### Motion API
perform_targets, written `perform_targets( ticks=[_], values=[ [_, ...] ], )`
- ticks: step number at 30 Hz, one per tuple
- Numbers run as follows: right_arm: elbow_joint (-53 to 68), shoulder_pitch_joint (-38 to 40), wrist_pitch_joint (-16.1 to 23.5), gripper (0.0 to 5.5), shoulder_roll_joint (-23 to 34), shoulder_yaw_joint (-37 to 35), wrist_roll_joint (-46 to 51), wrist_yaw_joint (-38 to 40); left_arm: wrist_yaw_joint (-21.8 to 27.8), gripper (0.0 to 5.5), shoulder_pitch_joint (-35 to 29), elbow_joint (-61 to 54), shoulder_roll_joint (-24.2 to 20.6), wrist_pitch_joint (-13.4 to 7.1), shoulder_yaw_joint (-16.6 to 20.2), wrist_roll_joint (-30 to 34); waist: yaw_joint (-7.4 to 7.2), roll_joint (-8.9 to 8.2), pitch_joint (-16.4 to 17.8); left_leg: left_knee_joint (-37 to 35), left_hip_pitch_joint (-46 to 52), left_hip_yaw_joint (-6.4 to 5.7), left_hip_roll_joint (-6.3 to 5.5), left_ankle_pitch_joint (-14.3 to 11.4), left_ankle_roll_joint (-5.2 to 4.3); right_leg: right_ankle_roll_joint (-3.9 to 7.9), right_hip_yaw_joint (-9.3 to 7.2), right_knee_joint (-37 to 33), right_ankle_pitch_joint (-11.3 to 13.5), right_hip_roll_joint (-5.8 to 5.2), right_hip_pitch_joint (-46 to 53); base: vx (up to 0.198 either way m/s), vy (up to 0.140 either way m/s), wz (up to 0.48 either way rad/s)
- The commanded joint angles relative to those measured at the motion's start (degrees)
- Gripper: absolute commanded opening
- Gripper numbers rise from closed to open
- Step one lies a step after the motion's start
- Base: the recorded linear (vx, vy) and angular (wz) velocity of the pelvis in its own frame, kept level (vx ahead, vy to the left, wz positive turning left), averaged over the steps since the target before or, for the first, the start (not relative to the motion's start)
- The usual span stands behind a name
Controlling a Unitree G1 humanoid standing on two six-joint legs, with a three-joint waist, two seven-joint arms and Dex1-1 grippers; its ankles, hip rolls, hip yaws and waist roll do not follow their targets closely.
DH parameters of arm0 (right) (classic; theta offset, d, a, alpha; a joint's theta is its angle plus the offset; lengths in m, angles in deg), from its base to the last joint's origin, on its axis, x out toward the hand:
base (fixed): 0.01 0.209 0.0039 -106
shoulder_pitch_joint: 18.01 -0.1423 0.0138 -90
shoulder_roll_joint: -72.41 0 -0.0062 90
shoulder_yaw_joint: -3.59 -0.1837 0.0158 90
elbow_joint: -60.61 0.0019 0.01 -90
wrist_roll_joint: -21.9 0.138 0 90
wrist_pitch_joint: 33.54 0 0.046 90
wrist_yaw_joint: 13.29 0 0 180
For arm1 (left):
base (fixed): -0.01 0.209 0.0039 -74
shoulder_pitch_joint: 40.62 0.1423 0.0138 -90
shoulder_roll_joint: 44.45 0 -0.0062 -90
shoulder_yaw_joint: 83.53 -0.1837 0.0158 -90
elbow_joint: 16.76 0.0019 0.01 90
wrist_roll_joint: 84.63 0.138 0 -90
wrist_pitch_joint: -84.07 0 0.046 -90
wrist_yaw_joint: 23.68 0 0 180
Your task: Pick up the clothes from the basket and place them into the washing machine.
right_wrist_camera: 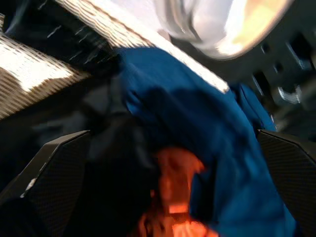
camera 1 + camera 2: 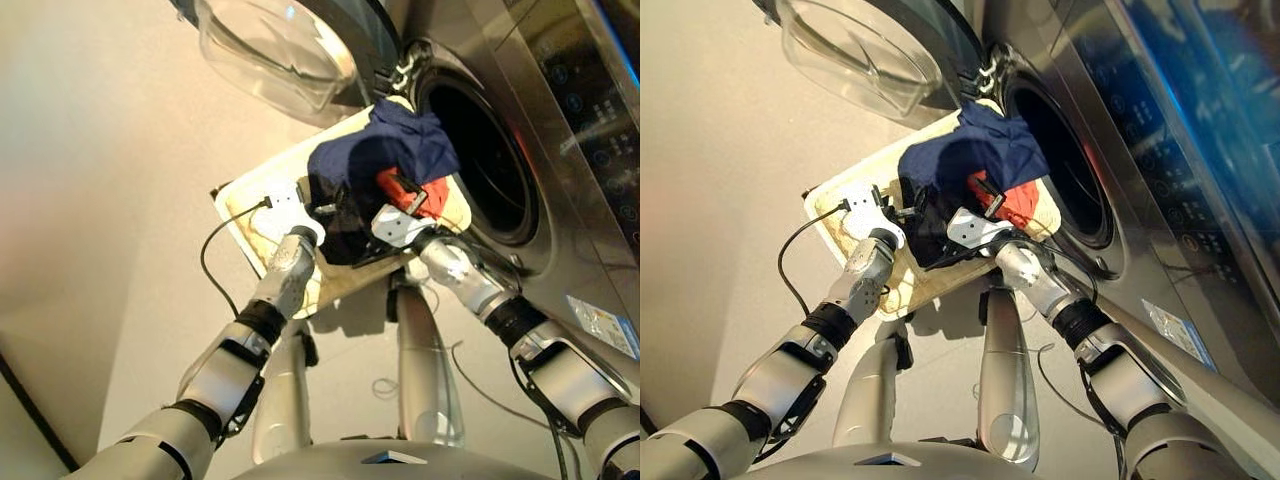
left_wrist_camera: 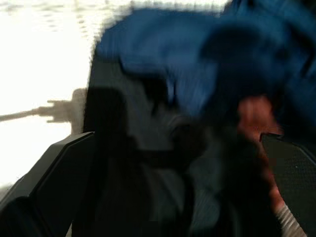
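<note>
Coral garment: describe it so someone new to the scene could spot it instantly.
Start at the washing machine with its round drum hole; the cream basket sits right in front of it, piled with clothes. In that pile, the coral garment lies on the side nearest the drum, partly under the navy garment and beside the black garment. It is the only red-orange piece.

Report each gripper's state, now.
Left gripper: open, fingers either side of the clothes.
Right gripper: open, fingers either side of the clothes.

A laundry corner: steel washing machine [image 2: 520, 130] standing on bare floor [image 2: 90, 150].
</note>
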Motion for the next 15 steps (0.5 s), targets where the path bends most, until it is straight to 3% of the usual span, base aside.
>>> perform_targets(
  ticks=[1, 6, 7, 15],
  values=[
    [6.6, -2.35, 2.76, 5.5, -1.23, -2.22, 0.25, 0.83, -0.56, 5.5, -6.53, 3.14, -0.98, -1.78, 2.67, 2.9, -2.12, -1.84, 4.31, 16.82, 0.28, -2.36, 3.25, -12.18, 1.03, 6.33, 1.73, -5.79, 7.62, 0.08, 0.06, -0.009, 0.002, -0.299],
    [8.89, -2.6, 3.2, 5.5, -1.55, -2.97, 1.94, 0.84, -2.47, 5.5, -9.89, 6.07, -2.59, -2.02, 4.82, 4.33, -3.46, -2.81, 5.61, 20.88, -4.9, -3.1, 3.83, -13.5, 1.58, 5.96, 2.43, -2.33, 6.95, 1.42, -4.24, 0.02, -0.002, -0.183],
    [9.76, -2.47, 3.26, 5.5, -1.58, -3.28, 2.34, 0.69, -2.64, 5.5, -10.17, 6.52, -2.85, -1.9, 5.16, 4.16, -3.3, -2.56, 5.72, 21.96, -5.03, -3.53, 4.43, -15.53, 1.38, 6.32, 2.24, -0.48, 4.89, 2.04, -4.73, 0.099, 0.002, -0.228],
    [14.46, -1.25, 4.64, 5.5, -2.01, -4.75, 6.45, -0.16, -5.06, 5.5, -14.01, 12.01, -4.87, -1.6, 8.72, 5.86, -4.77, -4.03, 7.13, 28.39, -11.62, -5.28, 4.16, -16.98, 1.94, 5.93, 2.25, 4.78, 4.28, 3.13, -9.81, 0.011, 0.001, -0.02]
  ],
)
